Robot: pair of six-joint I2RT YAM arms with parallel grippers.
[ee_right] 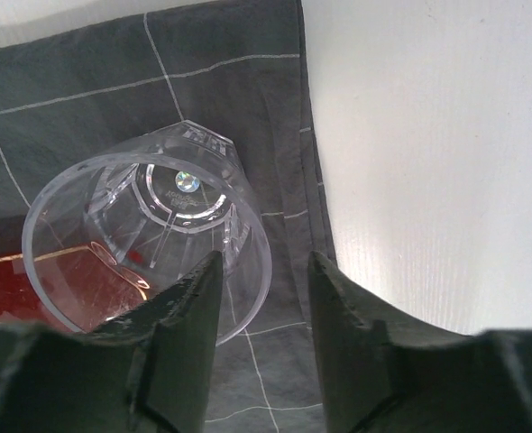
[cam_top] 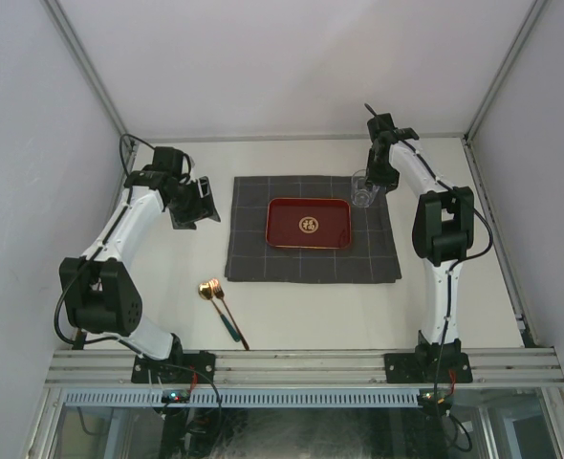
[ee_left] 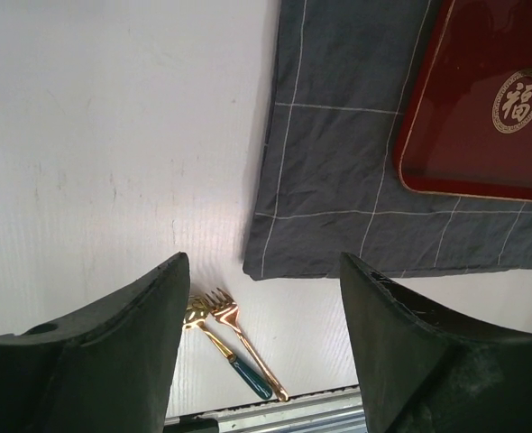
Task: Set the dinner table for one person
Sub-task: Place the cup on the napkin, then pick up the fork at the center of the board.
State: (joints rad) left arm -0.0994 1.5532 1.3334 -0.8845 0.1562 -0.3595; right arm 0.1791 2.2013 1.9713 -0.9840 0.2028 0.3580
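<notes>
Black fingers [ee_right: 176, 343] of right gripper [ee_right: 264, 271] parted, rim of clear faceted tumbler [ee_right: 149, 225] between them; tumbler upright on dark grey checked cloth [ee_right: 230, 99]. Left gripper [ee_left: 264, 271] fingers wide apart above large off-white rectangular dinner table [cam_top: 292, 311], which underlies everything.

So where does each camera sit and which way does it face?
Top external: above and behind the bases, looking down on the dinner table; both arms show whole, left gripper and right gripper.
Left wrist: on the left arm, looking down between its open fingers at fork, spoon, cloth corner and red tray.
Right wrist: on the right arm, looking down past its fingers at the glass on the cloth.
Shared: cloth and red tray show in all three.
</notes>
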